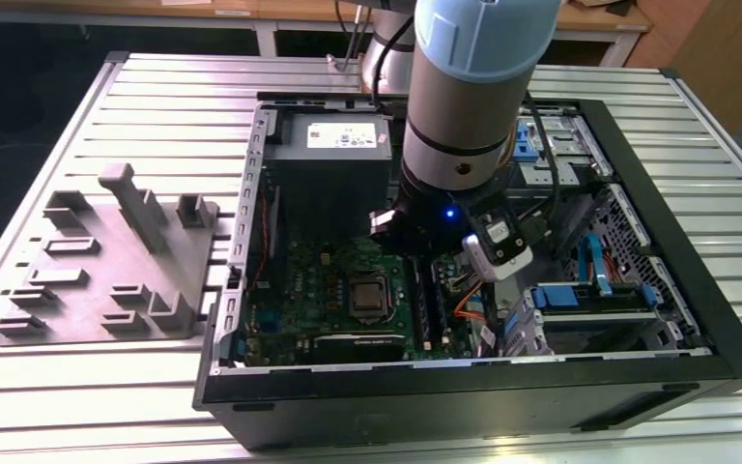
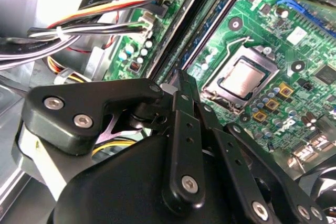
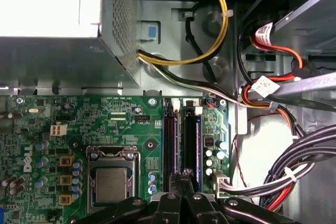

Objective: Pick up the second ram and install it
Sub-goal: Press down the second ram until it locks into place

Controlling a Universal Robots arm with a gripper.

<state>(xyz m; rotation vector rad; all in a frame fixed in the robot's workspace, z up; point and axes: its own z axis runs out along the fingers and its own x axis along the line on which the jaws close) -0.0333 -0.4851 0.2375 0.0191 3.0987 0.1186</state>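
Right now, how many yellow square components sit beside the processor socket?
3 yellow square components, in one row beside the processor socket: one farthest from the gripper, one midway, one nearest it. More may be hidden.

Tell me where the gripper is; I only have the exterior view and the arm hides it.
Observer: In the first wrist view the gripper sits over the black slots beside the CPU.
Operator: Any ram seated?
Observer: A blue-green edge runs along one slot; I cannot tell whether it is the ram.
Operator: Cables in the way?
Observer: A cable bundle lies beside the slots, apart from the gripper.
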